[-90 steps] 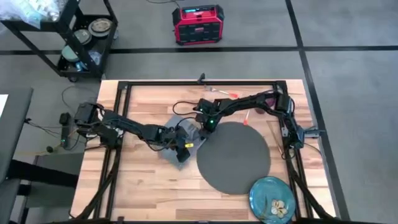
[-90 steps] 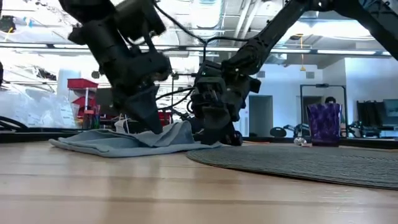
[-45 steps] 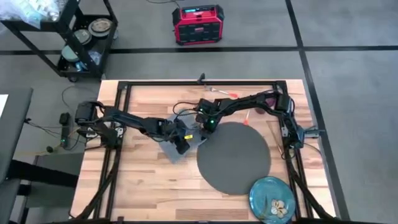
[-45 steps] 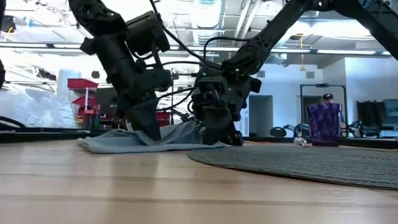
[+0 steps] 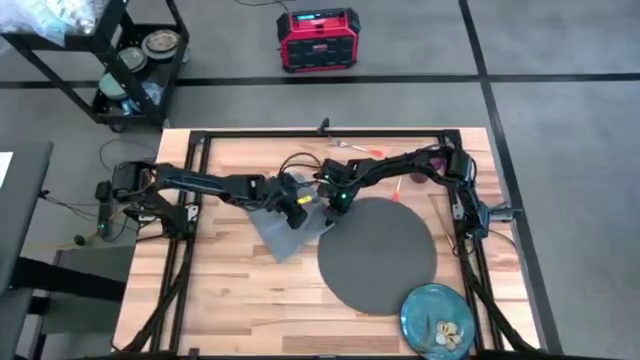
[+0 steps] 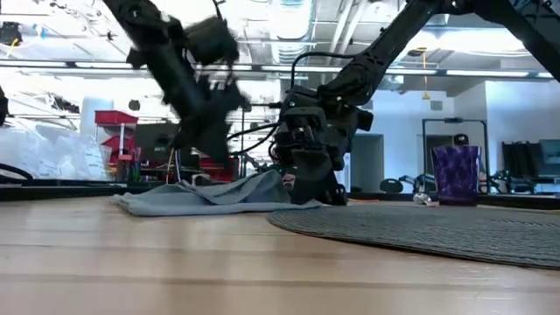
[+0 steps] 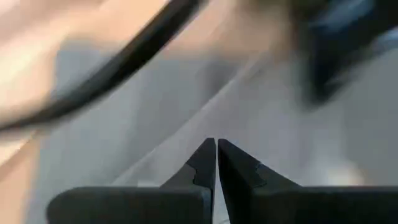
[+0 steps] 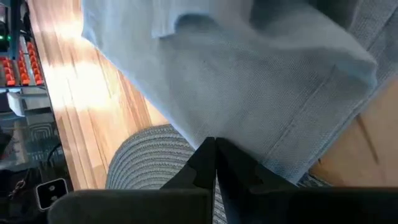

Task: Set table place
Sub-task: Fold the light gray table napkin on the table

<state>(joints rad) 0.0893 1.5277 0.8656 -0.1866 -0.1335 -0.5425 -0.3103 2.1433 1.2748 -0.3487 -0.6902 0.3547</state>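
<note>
Two grippers on one napkin (image 5: 285, 228), centre of the high view, just left of the dark mat (image 5: 377, 252) on the table (image 5: 230, 290). Right gripper (image 5: 338, 201) sits at the napkin's right corner, where cloth meets mat rim; its wrist view shows the fingers (image 8: 202, 163) pressed together with grey cloth right at the tips, so it looks pinched on the napkin edge, though the contact itself is hard to confirm. Left gripper (image 5: 297, 200) is over the napkin's upper part, fingers (image 7: 205, 163) closed; nothing visibly between them, cloth blurred beneath.

Step in hand, as I read it: flatten and square the napkin beside the mat.

- Keep the right pinch low as an anchor; lifting it will likely drag the corner onto the mat.
- Left should re-grip an outer corner and pull away from the right, toward frame left, flat along the wood.
- Low view shows a raised fold near the right gripper (image 6: 308, 175); tension should clear it.

Plate (image 5: 438, 318) waits lower right, cup (image 6: 456, 173) far right.
</note>
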